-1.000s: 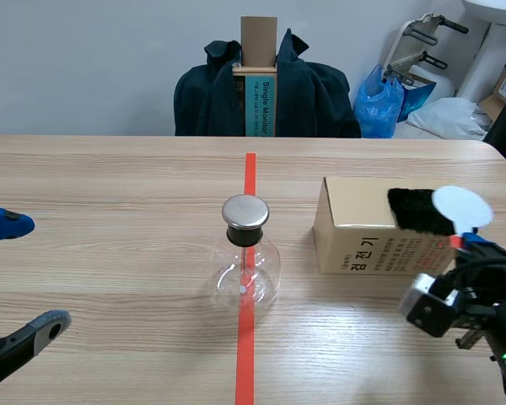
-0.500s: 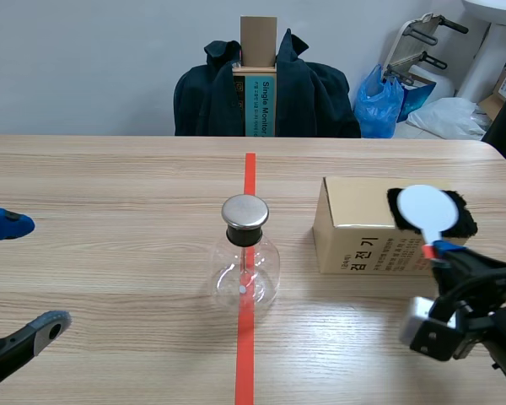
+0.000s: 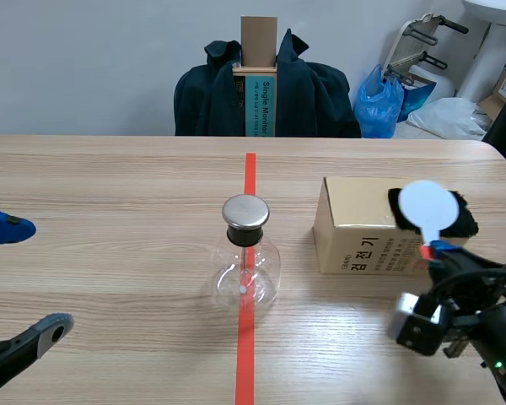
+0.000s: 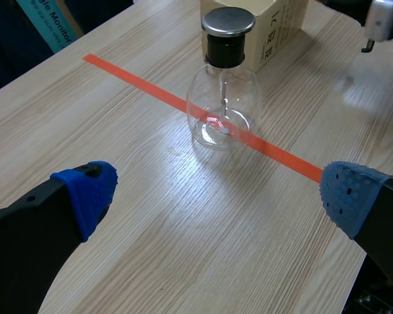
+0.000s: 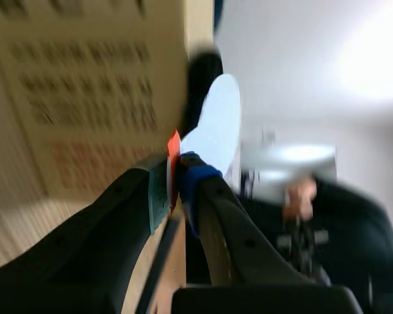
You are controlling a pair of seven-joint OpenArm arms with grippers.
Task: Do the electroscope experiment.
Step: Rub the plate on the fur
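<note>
Charging step, I judge: my right gripper (image 5: 173, 186) pinches white disc paddle (image 3: 427, 207) by red handle, disc at black fur pad (image 3: 462, 218) on cardboard box (image 3: 354, 228), right. Electroscope flask (image 3: 245, 261) centre, on tape. Left gripper (image 4: 219, 193) gapes wide, near left. Next — carry disc left to metal cap (image 3: 245, 213).

Flask (image 3: 245, 274): clear glossy glass; cap (image 3: 245, 212) brushed metal. Bench (image 3: 110, 194): pale wood grain, satin sheen. Box (image 3: 354, 228): matt brown cardboard. Black cloth (image 3: 465, 218) fuzzy. Disc (image 3: 427, 205): smooth white, matt. Left fingers (image 4: 85, 190): blue dotted pads.
</note>
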